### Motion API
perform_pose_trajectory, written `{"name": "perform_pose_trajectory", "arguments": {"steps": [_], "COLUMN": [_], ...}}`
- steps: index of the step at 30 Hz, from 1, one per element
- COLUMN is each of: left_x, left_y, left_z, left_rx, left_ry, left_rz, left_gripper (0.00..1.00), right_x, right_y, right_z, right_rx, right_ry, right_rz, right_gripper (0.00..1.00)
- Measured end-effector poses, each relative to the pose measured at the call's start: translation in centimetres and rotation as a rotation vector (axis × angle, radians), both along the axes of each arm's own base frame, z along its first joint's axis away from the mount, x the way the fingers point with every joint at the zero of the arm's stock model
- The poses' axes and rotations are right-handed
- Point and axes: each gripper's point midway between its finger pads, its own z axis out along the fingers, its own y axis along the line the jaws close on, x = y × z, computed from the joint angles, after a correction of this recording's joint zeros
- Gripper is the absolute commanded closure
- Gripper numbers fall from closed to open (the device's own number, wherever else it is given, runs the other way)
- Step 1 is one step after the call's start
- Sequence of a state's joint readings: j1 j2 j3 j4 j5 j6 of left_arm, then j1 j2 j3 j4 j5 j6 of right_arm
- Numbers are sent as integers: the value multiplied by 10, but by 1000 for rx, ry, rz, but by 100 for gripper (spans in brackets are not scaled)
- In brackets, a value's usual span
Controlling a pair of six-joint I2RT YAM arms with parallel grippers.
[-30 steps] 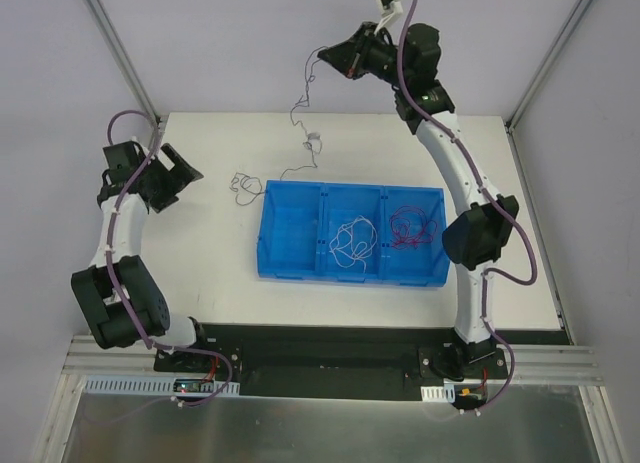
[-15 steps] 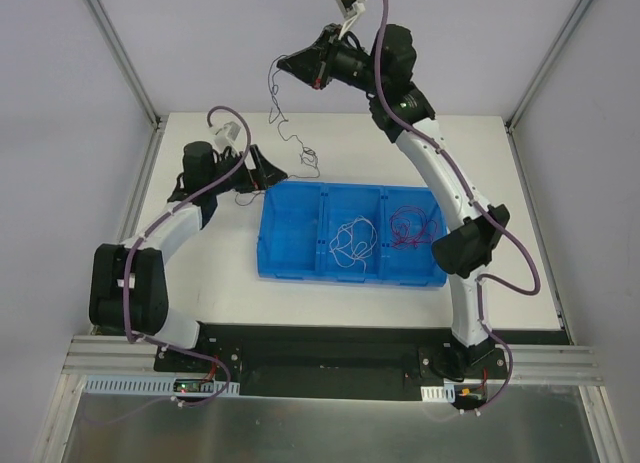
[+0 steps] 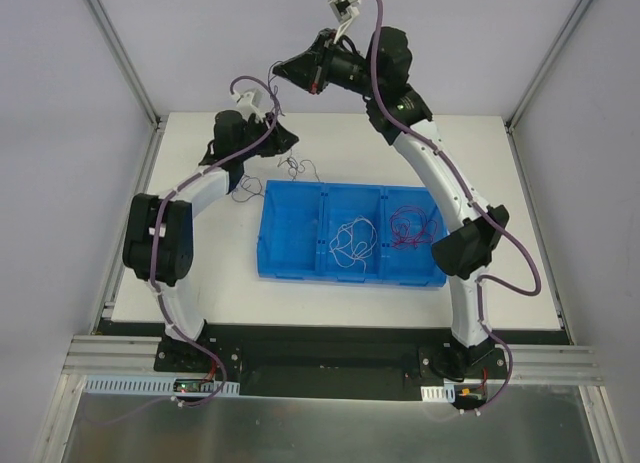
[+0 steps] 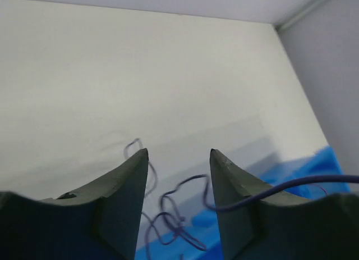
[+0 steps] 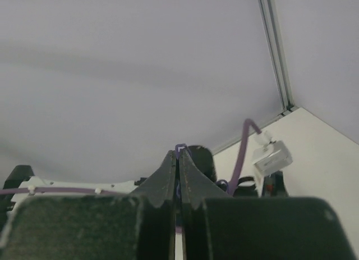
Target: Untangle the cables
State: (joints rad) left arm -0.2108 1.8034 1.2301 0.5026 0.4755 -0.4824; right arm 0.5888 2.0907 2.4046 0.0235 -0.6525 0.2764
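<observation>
Arms: two, both reaching over the far part of the desk (image 3: 200, 273).
Left jaws: apart and well above the desk, not closed on anything.
Right jaws: pressed together on the dark purple cable (image 5: 180, 147), with a small loop of it showing at their tips; they are held high, above and just beyond the left jaws.
Cables: three, one dark purple, one white and one red.
Dark purple cable (image 3: 296, 166): its curls lie on the desk below the left jaws. In the left wrist view its loops (image 4: 168, 218) show in the gap between the tips and one strand crosses in front of one finger. The run up to the right jaws is too thin to trace.
White cable (image 3: 350, 245): one loose coil in the tray's middle compartment, well apart from both jaws.
Red cable (image 3: 415, 226): one coil in the compartment farthest from the left jaws.
Tray (image 3: 288, 233): one, blue, with three compartments, near the left jaws.
</observation>
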Motion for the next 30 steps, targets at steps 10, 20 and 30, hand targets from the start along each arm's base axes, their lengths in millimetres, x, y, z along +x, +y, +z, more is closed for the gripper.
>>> {"name": "perform_pose_trajectory", "arguments": {"steps": [10, 20, 30], "left_x": [69, -7, -43], "left_y": [147, 172, 201], "left_z": [-115, -172, -145], "left_rx": [85, 14, -55], "left_ry": [405, 707, 724], "left_rz": [430, 472, 516], "left_gripper": [62, 59, 35], "right_x": [-40, -94, -71], "right_y": [-33, -127, -148], "right_z": [19, 73, 74], "right_rx": [-51, 5, 63], "right_ry": [29, -92, -97], "right_rz": [2, -105, -163], "right_gripper": [99, 99, 99]}}
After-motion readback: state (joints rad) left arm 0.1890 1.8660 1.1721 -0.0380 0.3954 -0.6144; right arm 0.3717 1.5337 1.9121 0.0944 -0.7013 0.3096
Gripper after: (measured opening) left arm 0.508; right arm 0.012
